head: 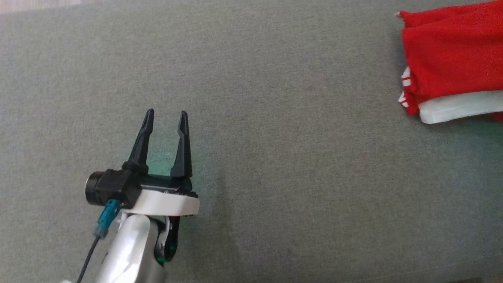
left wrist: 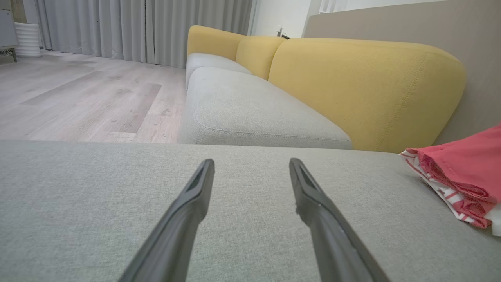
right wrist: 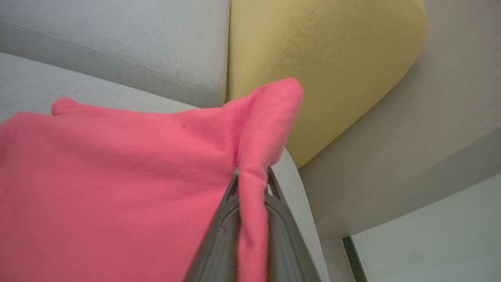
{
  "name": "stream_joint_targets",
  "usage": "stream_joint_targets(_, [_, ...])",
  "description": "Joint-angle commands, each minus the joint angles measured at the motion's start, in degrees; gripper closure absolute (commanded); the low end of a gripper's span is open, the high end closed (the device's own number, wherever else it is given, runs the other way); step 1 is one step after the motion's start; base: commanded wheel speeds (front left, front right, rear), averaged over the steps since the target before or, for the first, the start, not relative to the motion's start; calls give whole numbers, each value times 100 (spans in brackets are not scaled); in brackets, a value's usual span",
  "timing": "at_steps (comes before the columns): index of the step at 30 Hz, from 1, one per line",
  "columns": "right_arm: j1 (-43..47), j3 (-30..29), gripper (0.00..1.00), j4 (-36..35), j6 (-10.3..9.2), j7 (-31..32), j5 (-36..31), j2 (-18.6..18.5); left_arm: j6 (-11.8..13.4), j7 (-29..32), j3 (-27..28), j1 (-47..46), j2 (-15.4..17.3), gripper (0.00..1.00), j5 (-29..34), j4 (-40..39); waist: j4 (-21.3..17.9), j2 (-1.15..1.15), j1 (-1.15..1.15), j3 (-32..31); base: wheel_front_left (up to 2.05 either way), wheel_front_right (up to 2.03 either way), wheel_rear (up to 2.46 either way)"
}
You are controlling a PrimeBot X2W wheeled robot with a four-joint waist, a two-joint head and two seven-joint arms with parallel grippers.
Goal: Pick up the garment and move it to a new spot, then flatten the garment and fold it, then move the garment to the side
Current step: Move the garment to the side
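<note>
We hold our left gripper (head: 166, 113) spread wide over the grey seat (head: 298, 177) while our right gripper (right wrist: 252, 177) pinches a fold of the red garment (head: 452, 55) lying at the seat's right edge

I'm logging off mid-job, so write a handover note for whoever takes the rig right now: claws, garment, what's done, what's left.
Left claw: open, empty, low over the grey cushion, apart from the garment.
Right claw: shut on an edge of the red garment.
Garment: lies in layers at the cushion's right end, near the yellow backrest.
Done: appears folded.
Left: finish moving it aside, release.
</note>
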Motion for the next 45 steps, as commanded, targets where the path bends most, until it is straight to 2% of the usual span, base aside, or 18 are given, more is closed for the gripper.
stream_joint_targets(1, [-144,-77,100,-70,-4,38,-104,-246,-36,-54,174,-188,32,0,38,-149,54,0,-1,69,0,0,0])
stream_joint_targets(10, [-368,-469,100,343,-4,-55,-289,-195,-75,-54,293,-279,32,0,120,-140,105,0,-1,247,0,0,0])
stream_joint_targets(11, [-389,-491,41,381,-4,-69,-312,-180,-82,-54,298,-287,32,0,133,-137,105,0,-1,250,0,0,0])
stream_joint_targets(12, [-404,-523,0,403,-4,-92,-350,-158,-89,-54,307,-293,32,0,144,-131,100,0,-1,249,0,0,0])
stream_joint_targets(19, [-481,-745,0,371,-4,-350,-630,150,-104,-54,393,-292,32,0,160,-104,62,0,-1,37,0,0,0])
stream_joint_targets(27, [-434,-784,0,-108,-4,-647,-609,941,-26,-54,590,-91,32,0,142,-208,61,0,-1,-483,0,0,0])
stream_joint_targets(28, [-434,-784,0,-108,-4,-647,-609,941,-26,-54,590,-91,32,0,142,-208,61,0,-1,-483,0,0,0])
stream_joint_targets(32, [-261,-720,0,-539,-4,-799,-390,1475,75,-54,750,60,32,0,70,-338,118,0,-1,-750,0,0,0])
stream_joint_targets(40, [574,-517,0,-1493,-4,-1142,135,2646,119,-54,970,474,32,0,160,-481,288,0,-1,-1220,0,0,0])
stream_joint_targets(45, [1314,-511,0,-1666,-4,-1406,361,2982,98,-54,1011,700,32,0,89,-423,379,0,-1,-1425,0,0,0])
